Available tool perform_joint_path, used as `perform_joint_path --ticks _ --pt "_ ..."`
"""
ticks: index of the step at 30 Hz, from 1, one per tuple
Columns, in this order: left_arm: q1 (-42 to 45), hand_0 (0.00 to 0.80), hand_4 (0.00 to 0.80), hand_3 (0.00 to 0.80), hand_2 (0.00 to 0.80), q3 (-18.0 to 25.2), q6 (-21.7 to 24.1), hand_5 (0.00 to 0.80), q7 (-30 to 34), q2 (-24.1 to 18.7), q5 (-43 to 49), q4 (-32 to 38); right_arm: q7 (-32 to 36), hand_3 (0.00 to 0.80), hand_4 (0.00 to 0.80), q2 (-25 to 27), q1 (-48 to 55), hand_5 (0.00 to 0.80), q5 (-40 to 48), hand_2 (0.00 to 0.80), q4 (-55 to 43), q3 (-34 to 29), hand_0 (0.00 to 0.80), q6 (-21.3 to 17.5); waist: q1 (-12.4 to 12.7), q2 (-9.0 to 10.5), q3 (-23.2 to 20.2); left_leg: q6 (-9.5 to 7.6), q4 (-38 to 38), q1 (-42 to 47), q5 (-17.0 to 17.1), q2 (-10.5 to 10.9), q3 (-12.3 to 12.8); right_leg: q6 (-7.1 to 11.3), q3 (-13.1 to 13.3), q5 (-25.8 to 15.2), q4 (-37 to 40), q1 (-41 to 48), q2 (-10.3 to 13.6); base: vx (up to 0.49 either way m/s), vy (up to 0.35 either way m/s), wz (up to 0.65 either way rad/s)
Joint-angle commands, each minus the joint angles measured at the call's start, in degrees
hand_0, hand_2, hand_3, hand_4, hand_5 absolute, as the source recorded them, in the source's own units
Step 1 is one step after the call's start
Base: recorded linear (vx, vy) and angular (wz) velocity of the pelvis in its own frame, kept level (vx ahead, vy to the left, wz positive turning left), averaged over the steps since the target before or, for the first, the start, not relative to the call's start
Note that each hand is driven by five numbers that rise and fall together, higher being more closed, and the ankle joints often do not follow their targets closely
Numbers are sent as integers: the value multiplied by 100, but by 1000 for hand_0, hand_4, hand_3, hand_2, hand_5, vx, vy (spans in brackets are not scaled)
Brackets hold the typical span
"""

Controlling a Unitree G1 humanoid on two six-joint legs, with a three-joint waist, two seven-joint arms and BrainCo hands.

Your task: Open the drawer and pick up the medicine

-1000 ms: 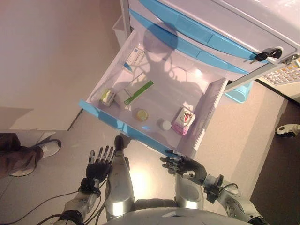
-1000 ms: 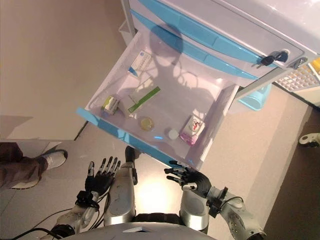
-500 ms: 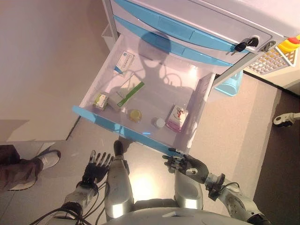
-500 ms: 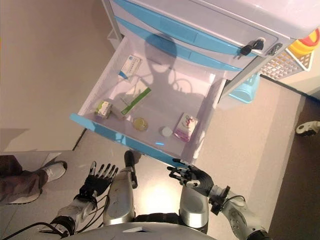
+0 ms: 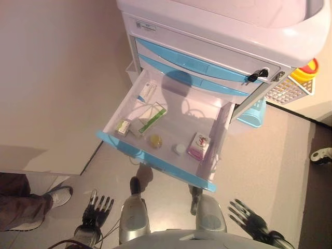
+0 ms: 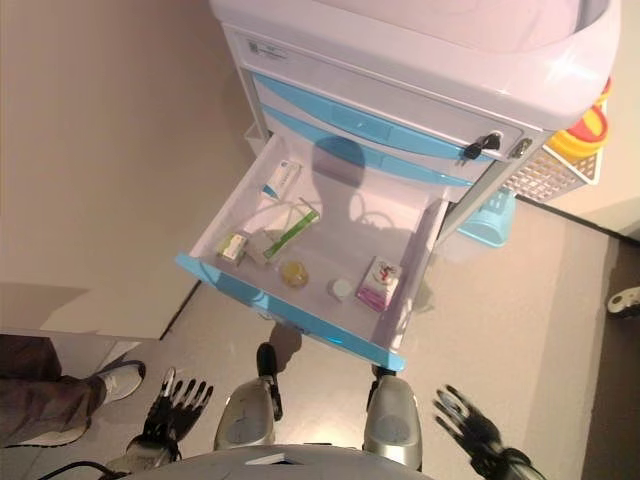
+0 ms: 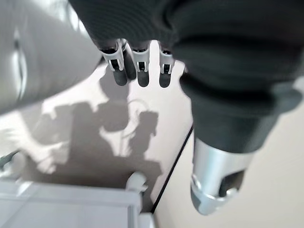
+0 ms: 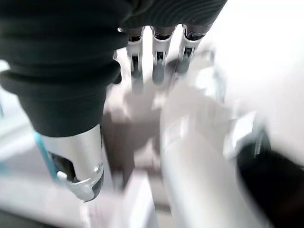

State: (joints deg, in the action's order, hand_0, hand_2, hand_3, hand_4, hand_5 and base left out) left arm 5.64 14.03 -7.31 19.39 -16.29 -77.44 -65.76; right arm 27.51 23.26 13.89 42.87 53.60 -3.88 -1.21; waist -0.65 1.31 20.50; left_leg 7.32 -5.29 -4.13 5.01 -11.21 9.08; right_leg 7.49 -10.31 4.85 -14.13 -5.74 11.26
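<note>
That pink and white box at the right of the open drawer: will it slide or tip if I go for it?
The pink and white box lies flat on the drawer floor, so tipping seems unlikely. It looks like a small carton, probably light, so it may skid on the smooth white plastic. Its thin profile suggests it could crush under a hard pinch.

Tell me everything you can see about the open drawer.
The drawer looks like white plastic with a light blue front strip. It stands pulled well out of a white cabinet, below two shut blue-fronted drawers. Inside lie several small boxes, including a pink one near its right wall, plus two small round items. Neither hand touches it.
</note>
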Motion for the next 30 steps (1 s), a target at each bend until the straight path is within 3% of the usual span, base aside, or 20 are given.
perform_joint_path --ticks 1,4,10,18,20,24,30 --pt "199 0 0 0 0 360 -70 0 72 -187 452 301 149 0 0 25 239 0 33 0 -760 -362 0 -665 22 319 67 -189 -656 95 -678 93 70 95 -189 -519 673 370 30 49 -24 3" --pt "446 0 0 0 0 464 -88 0 138 -162 640 307 349 0 0 104 410 0 -278 0 -1276 -560 0 -1086 35 354 -26 -196 -621 189 -719 107 80 111 -218 -539 784 500 30 60 -13 8" --pt "864 0 0 0 0 494 -190 0 128 -184 461 449 1263 0 0 661 1024 0 -716 0 -3825 -893 0 -1549 -107 414 -263 -226 -525 352 -760 113 199 149 -232 -509 826 578 63 64 20 -1" --pt "1105 0 0 0 0 297 -58 0 468 44 620 425 216 0 0 1483 1103 0 -741 0 -5440 -2133 0 -1694 -194 364 -486 -244 -382 519 -847 133 305 204 -179 -497 909 635 89 36 39 -3" --pt "1182 0 0 0 0 332 -61 0 527 79 639 472 103 0 0 1605 1215 0 -1058 0 -5994 -2436 0 -1967 -215 342 -528 -246 -371 519 -854 134 326 218 -170 -490 892 612 101 0 51 -3" --pt "1184 0 0 0 0 319 -75 0 452 66 629 497 108 0 0 1882 1158 0 -1043 0 -6748 -2692 0 -1778 -189 320 -568 -253 -368 517 -858 139 318 234 -191 -496 896 615 119 2 8 0" --pt "1125 0 0 0 0 87 220 0 305 78 688 663 113 0 0 2351 649 0 -1746 0 -7717 -2267 0 -1215 -11 253 -532 -248 -383 441 -819 155 184 240 -251 -475 809 571 170 -18 24 3"
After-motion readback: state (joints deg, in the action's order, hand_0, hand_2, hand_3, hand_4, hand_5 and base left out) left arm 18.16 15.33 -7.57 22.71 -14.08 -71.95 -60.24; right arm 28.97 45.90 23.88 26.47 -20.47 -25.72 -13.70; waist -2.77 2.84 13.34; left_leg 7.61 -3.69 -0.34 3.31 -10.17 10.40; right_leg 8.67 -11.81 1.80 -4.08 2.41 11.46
